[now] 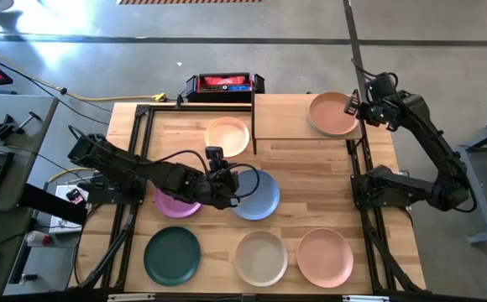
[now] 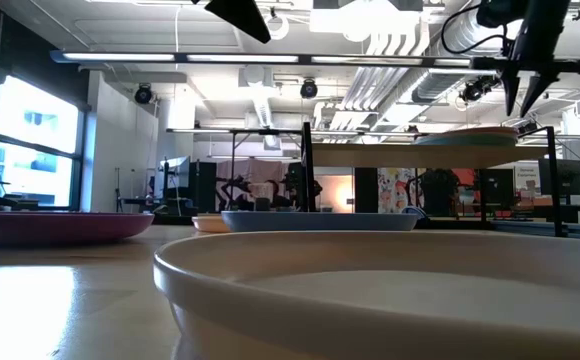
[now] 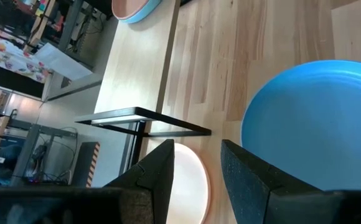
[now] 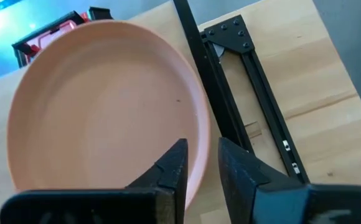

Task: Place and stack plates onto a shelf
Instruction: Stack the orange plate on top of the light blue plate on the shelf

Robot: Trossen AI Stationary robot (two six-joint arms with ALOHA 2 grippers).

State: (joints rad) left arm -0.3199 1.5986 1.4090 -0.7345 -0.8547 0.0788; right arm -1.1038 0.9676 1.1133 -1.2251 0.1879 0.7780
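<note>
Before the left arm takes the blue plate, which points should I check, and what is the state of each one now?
1. Left gripper at the blue plate: ok, at its rim.
2. Left fingers open: ok, an empty gap shows.
3. Rim between those fingers: not ok, plate lies beside them.
4. Free room on the shelf: ok, only one peach plate lies there.
5. Right gripper clear of that plate: cannot tell; it is at its rim, fingers apart.
</note>
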